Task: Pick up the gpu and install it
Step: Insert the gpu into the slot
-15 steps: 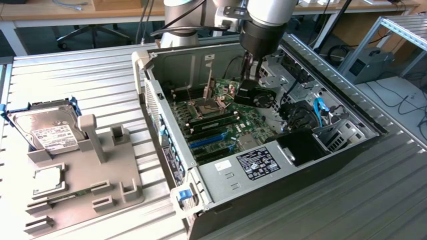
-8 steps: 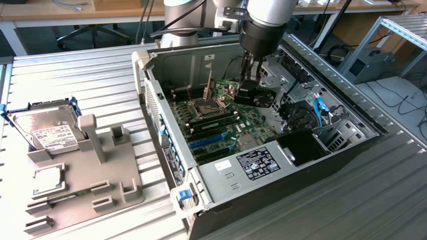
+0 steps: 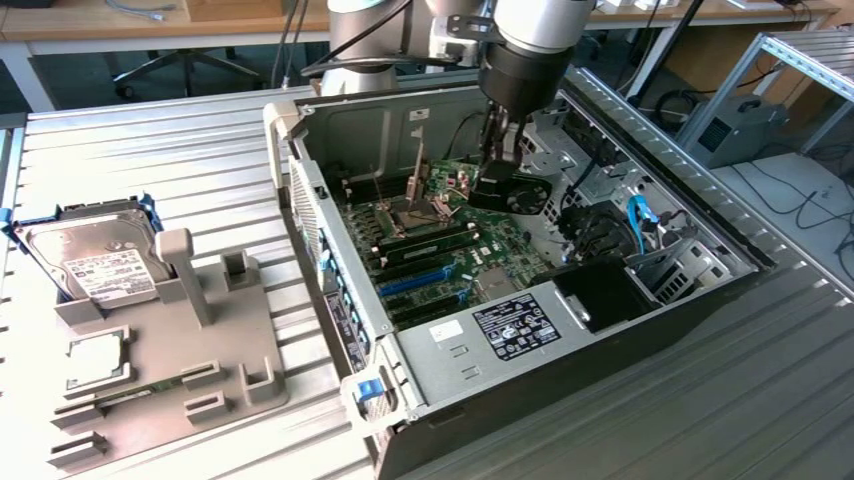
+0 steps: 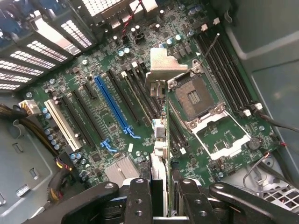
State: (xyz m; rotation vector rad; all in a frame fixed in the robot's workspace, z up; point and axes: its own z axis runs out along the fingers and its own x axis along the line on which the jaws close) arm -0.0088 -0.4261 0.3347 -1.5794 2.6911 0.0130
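- gpu [image 4: 159, 135] seen edge-on: thin dark card, silver bracket at its far end.
- it hangs upright above the motherboard's [image 4: 105, 135] long slots.
- gripper [image 4: 161, 189] clamps the gpu's near end.

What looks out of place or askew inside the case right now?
Nothing looks spilled or broken. The gpu, clamped in the gripper, hangs unseated and is out of line with the blue slot. The CPU socket stands open and empty, and its raised metal lever shows over the memory slots.
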